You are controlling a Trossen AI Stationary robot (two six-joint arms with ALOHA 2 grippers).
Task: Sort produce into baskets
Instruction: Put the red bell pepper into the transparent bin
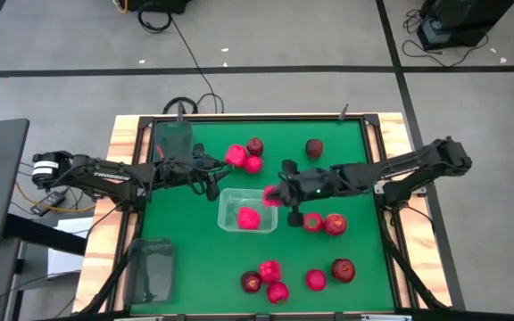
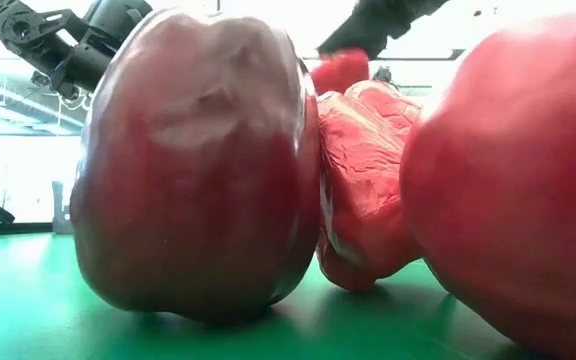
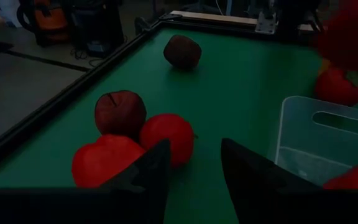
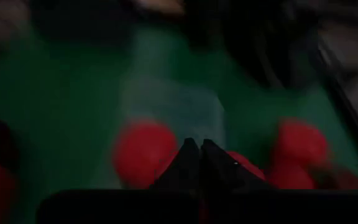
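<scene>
Both dark arms reach inward over the tabletop (image 1: 346,152) from opposite sides. The left arm stretches nearly level from the left edge toward the middle, its wrist pointing right; the left end effector (image 1: 211,185) ends just left of centre, and in its own wrist view the two dark fingers (image 3: 148,177) stand clearly parted with a gap between them. The right arm comes in from the right edge, elbow raised near the border, forearm sloping down and leftward. The right end effector (image 1: 273,196) sits near the centre, its fingertips (image 4: 188,158) pressed together around something red.
</scene>
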